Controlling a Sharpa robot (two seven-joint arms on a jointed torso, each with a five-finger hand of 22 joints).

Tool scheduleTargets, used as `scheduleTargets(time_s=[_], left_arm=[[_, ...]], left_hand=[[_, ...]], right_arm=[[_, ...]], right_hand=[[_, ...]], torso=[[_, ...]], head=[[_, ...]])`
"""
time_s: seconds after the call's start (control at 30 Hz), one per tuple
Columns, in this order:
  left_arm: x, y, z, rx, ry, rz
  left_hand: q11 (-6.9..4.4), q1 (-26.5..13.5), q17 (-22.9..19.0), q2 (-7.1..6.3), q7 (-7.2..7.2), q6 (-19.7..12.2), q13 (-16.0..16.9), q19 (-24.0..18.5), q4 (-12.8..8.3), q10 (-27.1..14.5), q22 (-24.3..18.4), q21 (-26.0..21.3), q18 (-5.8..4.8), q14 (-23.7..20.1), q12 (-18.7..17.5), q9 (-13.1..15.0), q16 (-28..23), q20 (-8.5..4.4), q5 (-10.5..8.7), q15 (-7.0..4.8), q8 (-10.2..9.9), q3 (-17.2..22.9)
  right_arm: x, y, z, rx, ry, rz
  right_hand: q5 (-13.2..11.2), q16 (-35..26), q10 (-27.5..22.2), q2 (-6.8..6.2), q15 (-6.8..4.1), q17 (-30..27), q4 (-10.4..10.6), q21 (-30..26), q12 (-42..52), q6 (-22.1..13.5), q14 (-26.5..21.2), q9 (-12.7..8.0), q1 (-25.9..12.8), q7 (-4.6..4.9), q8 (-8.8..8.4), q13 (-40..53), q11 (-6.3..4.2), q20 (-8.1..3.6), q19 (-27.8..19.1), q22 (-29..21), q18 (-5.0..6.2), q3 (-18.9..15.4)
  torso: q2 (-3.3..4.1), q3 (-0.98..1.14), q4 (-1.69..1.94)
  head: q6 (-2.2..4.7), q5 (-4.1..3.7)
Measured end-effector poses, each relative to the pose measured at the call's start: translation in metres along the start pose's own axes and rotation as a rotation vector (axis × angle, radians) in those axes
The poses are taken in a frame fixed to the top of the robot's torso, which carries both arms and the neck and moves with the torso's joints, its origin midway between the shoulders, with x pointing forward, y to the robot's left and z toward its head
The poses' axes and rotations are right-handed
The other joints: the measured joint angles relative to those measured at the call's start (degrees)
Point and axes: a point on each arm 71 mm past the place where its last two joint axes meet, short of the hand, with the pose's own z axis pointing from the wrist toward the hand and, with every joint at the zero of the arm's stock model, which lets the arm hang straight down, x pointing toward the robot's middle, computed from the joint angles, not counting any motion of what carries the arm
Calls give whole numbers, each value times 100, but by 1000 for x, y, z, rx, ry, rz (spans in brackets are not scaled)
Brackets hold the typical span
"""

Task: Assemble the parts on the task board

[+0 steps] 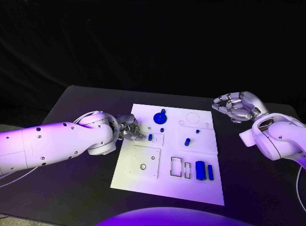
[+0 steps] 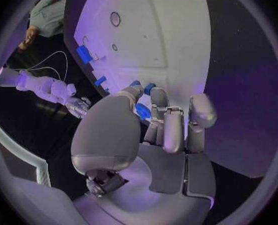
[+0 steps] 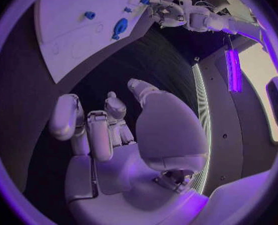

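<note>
A black table (image 1: 71,183) carries the work, its dark top running out past the white plate on every side. Behind its far edge hangs a black backdrop (image 1: 153,42).

The task board (image 1: 136,174) lies mid-counter (image 1: 71,188). My left hand (image 1: 129,128) sits at its left edge; my right hand (image 1: 235,106) is off its far right corner, apart.

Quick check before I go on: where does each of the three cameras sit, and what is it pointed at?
Head view: on the head, looking down at the task board; both arms show.
Left wrist view: behind the left hand, fingers at the board's edge over a blue part.
Right wrist view: behind the right hand, off the board.
Shared: the round blue part.
</note>
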Motion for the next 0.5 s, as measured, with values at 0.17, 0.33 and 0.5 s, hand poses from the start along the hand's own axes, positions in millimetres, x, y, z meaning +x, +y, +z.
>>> scheduleTargets(time_s=[0.17, 0.33, 0.5], left_arm=[[0, 0, 0, -1, 5, 3], [1, 0, 0, -1, 12, 7], [1, 0, 1, -2, 16, 9]], left_hand=[[8, 119, 0, 14, 0, 0, -11, 19, -3, -8, 12, 0, 0, 0, 0, -20, 0, -19, 0, 0, 32, 128], [8, 266, 0, -9, -1, -42, -22, 19, -5, -8, 20, 0, 0, -12, 32, -39, 0, -19, 21, -11, 66, 284], [-12, 371, 0, -40, -1, -42, -64, 19, -15, -28, 30, 23, 0, -21, 32, -64, 0, -19, 20, -20, 93, 425]], right_arm=[[0, 0, 0, 0, 0, 0], [0, 0, 0, 1, 0, 0], [0, 0, 0, 2, 0, 0]], right_hand=[[0, 0, 0, 0, 0, 0, 0, 0, 0, 0, 0, 0, 0, 0, 0, 0, 0, 0, 0, 0, 0, 0], [0, 0, 0, 0, 0, 0, 0, 0, 0, 0, 0, 0, 0, 0, 0, 0, 0, 0, 0, 0, 0, 0], [0, -32, 0, 0, 0, 0, 17, 0, 0, 0, 0, 0, 0, 0, 44, 0, 0, 0, 0, 0, 0, -17]], torso=[[1, -3, 0], [1, -1, 0], [-1, 1, 0]], head=[[-16, -3], [-21, -7], [-26, -11]])
